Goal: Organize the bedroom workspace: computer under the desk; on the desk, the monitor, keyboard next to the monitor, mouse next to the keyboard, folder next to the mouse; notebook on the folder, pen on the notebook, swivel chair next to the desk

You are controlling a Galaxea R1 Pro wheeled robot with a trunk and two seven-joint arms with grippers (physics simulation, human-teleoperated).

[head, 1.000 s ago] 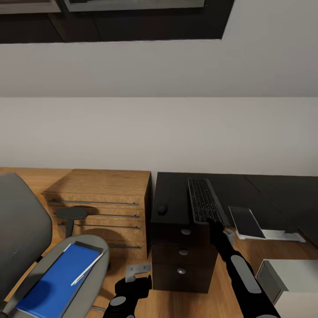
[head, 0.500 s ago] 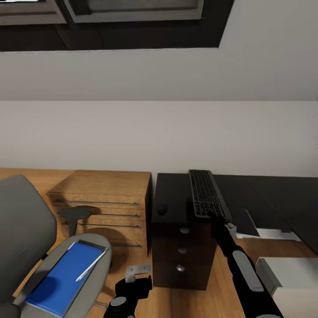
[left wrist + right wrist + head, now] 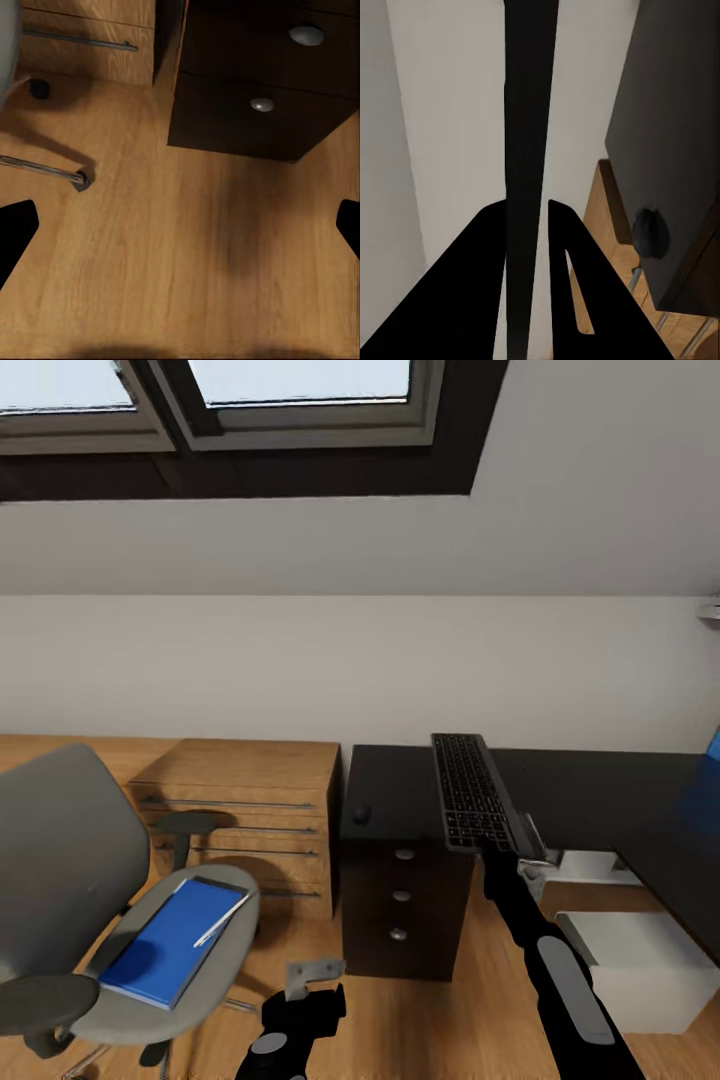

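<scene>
Keyboard (image 3: pixel 472 792) is the thing in the right hand (image 3: pixel 497 852), which is pinched shut on its near end. The keyboard sticks out flat above the black table (image 3: pixel 560 790), over the end where the three silver-knobbed drawers (image 3: pixel 402 895) are. In the right wrist view the keyboard (image 3: pixel 531 150) looks like a thin dark strip between the two fingers (image 3: pixel 472 292).

The tiny black mouse (image 3: pixel 361 814) sits on the table, near its corner, just beside the keyboard on the side toward the light-wood cabinet (image 3: pixel 250 810). That cabinet stands right next to the table's drawer end.

The swivel chair (image 3: pixel 90 900) stands on the wood floor (image 3: pixel 440 1020), on the far side of the cabinet from the table. The blue folder (image 3: pixel 170 945) lies on its seat. The dark notebook (image 3: pixel 222 887) peeks out at the folder's far edge, and the white pen (image 3: pixel 221 931) lies on top of the folder.

The left hand (image 3: pixel 315 972) hangs low over the floor in front of the drawers, open and holding nothing. A light-grey box (image 3: pixel 630 970), likely the computer, rests on the floor under the table.
</scene>
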